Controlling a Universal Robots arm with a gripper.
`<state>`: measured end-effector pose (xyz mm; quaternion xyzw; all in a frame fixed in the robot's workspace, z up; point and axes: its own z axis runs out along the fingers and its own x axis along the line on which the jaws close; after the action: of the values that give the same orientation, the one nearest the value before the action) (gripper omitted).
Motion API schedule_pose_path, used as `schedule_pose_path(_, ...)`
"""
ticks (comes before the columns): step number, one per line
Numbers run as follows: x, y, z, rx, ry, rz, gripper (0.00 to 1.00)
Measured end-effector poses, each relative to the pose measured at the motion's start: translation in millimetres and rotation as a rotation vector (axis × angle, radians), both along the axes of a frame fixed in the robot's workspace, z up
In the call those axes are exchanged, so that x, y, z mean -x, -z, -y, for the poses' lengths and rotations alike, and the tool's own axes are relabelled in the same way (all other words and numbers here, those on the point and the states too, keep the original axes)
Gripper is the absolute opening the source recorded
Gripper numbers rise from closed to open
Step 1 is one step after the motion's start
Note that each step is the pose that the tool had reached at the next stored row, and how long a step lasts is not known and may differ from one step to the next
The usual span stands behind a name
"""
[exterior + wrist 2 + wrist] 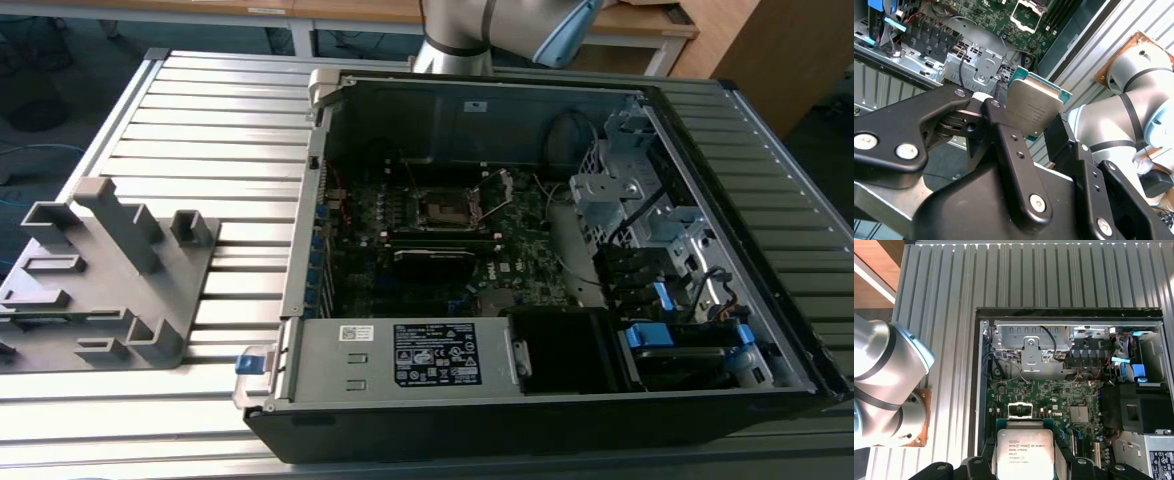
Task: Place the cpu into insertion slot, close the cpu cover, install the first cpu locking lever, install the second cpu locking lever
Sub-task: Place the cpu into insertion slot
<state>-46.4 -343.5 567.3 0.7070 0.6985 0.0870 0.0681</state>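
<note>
The cpu (1025, 452), a flat square chip with a dull grey metal top, sits clamped between the black fingers (985, 461) of my gripper (1025, 464), which is shut on it. In the second wrist view the cpu (1035, 106) tilts between the same fingers (1004, 131) of the gripper (1026, 119). I hold it high above the open computer case. The insertion slot (445, 208) lies on the green motherboard, silver-rimmed with a dark centre, also in both wrist views (1020, 411) (1029, 14). Thin silver parts (499, 192) stand raised beside it; whether they are the cpu cover or the levers I cannot tell.
The case (307, 330) lies open on a slatted metal table (200, 110). Inside are a drive cage (627, 190), a black shroud (567, 345) and a labelled power supply (400, 355). A grey fixture (100, 270) stands at the exterior view's left. The arm's base (454, 40) is behind the case.
</note>
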Motion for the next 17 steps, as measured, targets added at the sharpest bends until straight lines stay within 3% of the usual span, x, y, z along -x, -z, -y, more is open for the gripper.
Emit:
schedule_pose_path(9,0.0,14.9,0.7,0.0035,0.000,-0.0006,0.54)
schedule_pose_path(14,0.0,15.5,0.7,0.0041,0.000,-0.0009,0.54)
schedule_pose_path(15,-0.1,15.6,0.7,0.0041,0.000,-0.0029,0.54)
schedule_pose_path(16,-0.1,15.8,0.6,0.0040,0.000,-0.0122,0.54)
schedule_pose_path(17,-0.1,16.1,0.6,0.0041,0.000,-0.0273,0.54)
